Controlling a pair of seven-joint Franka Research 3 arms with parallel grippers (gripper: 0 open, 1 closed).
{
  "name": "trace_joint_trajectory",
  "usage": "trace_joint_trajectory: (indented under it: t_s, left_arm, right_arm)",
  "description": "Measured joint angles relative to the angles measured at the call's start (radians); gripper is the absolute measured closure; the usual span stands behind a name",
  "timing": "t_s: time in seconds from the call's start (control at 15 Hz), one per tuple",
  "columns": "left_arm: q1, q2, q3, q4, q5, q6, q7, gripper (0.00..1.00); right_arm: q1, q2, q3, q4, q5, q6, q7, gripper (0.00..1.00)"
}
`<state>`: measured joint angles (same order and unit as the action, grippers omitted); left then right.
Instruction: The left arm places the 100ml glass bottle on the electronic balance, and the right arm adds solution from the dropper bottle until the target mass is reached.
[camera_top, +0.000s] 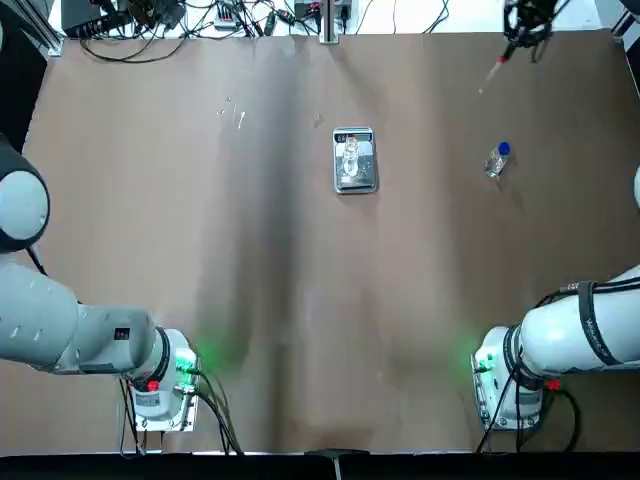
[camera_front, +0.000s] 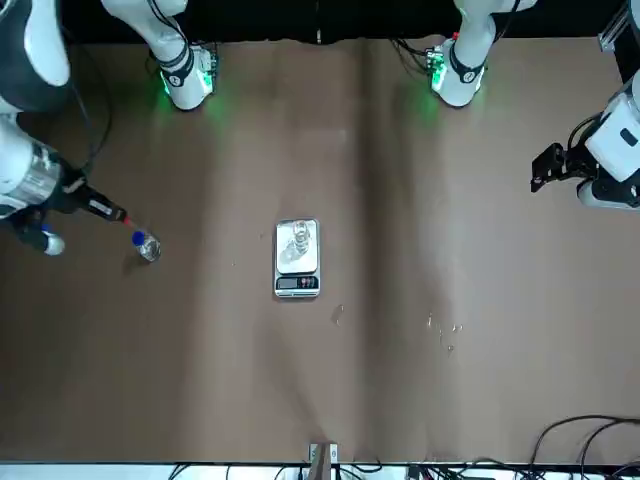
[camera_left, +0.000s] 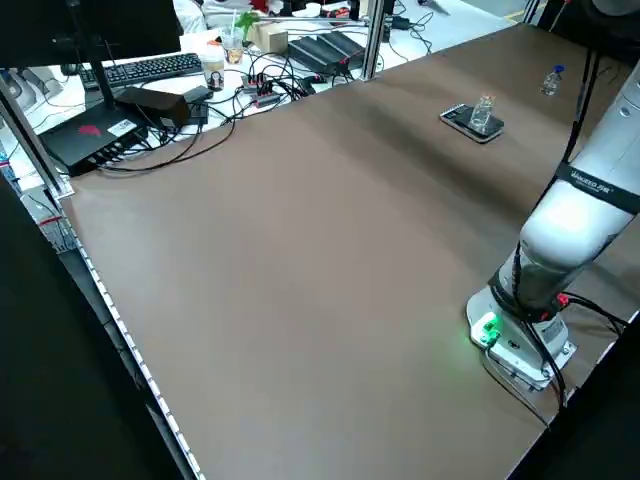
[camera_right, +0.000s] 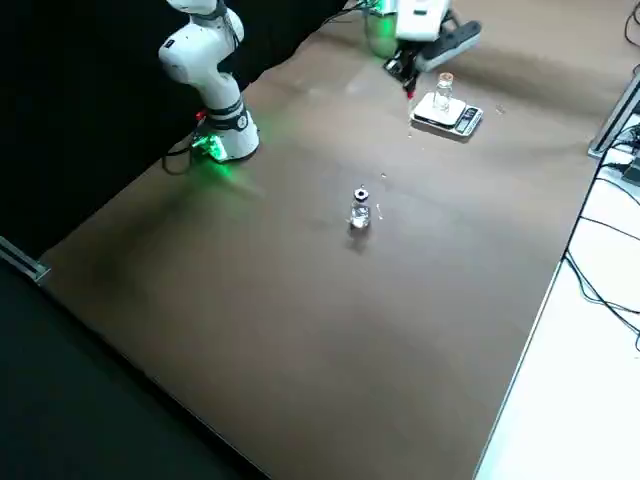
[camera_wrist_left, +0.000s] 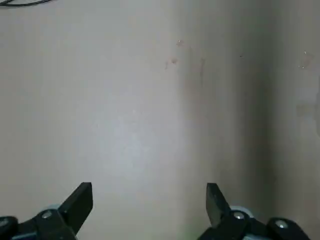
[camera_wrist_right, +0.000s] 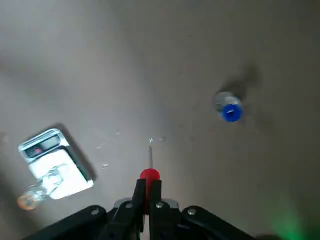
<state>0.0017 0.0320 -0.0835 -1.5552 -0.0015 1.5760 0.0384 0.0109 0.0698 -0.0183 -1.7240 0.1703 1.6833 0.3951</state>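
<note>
One view, top: showing the electronic balance (camera_top: 357, 185) pointing its display end away from the robot, long axis running outward, carrying the 100ml glass bottle (camera_top: 350, 157) upright. Front: standing the dropper bottle (camera_front: 148, 248) upright, to the robot's right of the balance. Left wrist: spreading the left gripper (camera_wrist_left: 150, 195) empty. Right wrist: clenching the red-bulbed dropper (camera_wrist_right: 150, 175) in the right gripper (camera_wrist_right: 149, 182), right of the balance.

Clear glass bottle (camera_right: 443, 92) upright on silver balance (camera_right: 462, 120), blue-capped bottle (camera_top: 497, 159) standing apart

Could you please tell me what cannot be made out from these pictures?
- Digits on the scale: too small in the front view.
- Liquid level in the glass bottle: clear glass and small in the right side view.
- Left end effector: cut off by the left edge in the top view.
</note>
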Motion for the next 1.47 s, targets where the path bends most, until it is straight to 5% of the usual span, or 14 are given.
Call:
trace_joint_trajectory:
  t_s: [0.73, 1.47]
  left_arm:
    - [0.000, 0.000, 0.000, 0.000, -0.001, 0.009, -0.017, 0.00]
    - [0.000, 0.000, 0.000, 0.000, -0.001, 0.009, -0.017, 0.00]
  right_arm:
    - [-0.160, -0.068, 0.001, -0.330, -0.071, 0.201, -0.305, 0.94]
    - [-0.181, -0.069, 0.005, -0.377, -0.071, 0.289, -0.350, 0.94]
